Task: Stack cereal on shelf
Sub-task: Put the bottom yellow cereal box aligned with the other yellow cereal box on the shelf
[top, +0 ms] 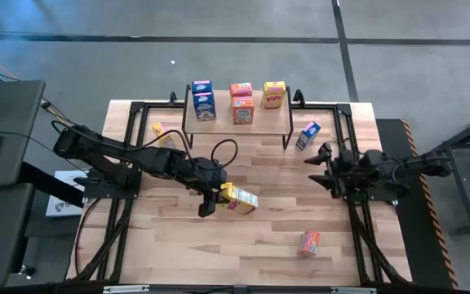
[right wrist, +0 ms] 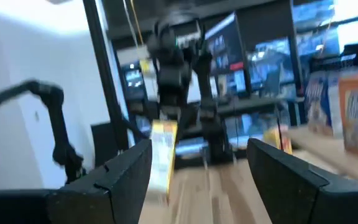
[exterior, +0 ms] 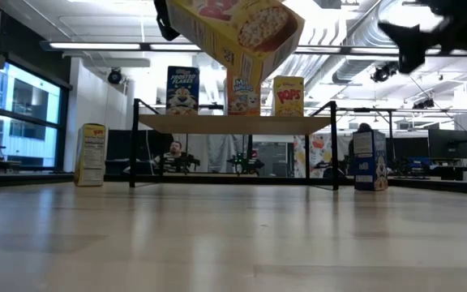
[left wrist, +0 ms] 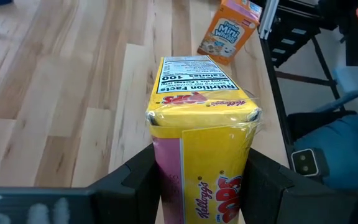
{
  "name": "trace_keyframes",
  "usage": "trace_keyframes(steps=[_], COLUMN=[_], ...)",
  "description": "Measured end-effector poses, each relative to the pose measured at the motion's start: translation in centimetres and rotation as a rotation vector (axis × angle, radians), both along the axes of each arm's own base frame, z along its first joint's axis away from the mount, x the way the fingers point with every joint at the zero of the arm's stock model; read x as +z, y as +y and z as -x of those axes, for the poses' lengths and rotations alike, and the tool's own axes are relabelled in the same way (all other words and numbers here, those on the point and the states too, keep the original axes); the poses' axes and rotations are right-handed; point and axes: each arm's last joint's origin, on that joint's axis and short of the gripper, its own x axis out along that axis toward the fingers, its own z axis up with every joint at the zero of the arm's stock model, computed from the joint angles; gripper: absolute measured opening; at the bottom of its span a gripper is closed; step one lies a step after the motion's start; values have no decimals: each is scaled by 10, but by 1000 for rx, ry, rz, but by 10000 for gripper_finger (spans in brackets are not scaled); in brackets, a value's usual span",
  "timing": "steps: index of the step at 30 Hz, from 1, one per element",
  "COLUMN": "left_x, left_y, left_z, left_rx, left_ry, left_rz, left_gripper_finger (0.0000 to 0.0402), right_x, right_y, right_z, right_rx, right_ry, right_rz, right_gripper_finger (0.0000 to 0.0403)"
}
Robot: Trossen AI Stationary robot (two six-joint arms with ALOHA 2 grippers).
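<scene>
Left fingers (top: 219, 200) pinching a yellow box (top: 240, 198) held up above the table (top: 259, 245), right fingers (top: 323, 167) spread wide near the shelf (top: 235, 122).

Robotics lab, exposed ceiling ducts (exterior: 355, 36), desk monitors (exterior: 448, 143), concrete floor (top: 219, 57)

A yellow cereal box (exterior: 237, 31) hangs tilted above the table.

Blue box (exterior: 182, 89) on the shelf (exterior: 233, 123): "Frosted Flakes"
Middle box (exterior: 242, 95): "Mini Wheats"
Yellow box (exterior: 289, 96): "Pops"
Held yellow box (left wrist: 202, 140): "Nutrition Facts", "Kellogg's" (seen upside down)
Orange box (left wrist: 230, 31) on the table: "Mini Wheats"
</scene>
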Motion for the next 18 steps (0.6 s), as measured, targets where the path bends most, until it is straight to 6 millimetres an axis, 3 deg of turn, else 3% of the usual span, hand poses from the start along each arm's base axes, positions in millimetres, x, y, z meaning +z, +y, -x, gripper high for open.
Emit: trace_keyframes(steps=[11, 18], left_x=[4, 3], left_y=[1, 4], left_z=[-3, -4], left_rx=[8, -20], left_ry=[-46, -64], left_rz=[6, -72], left_gripper_finger=[161, 161], right_x=[63, 75], right_y=[2, 5], right_z=[-18, -44], right_rx=[-23, -27], right_ry=[108, 240], right_rz=[42, 37], right_gripper_finger=[257, 257])
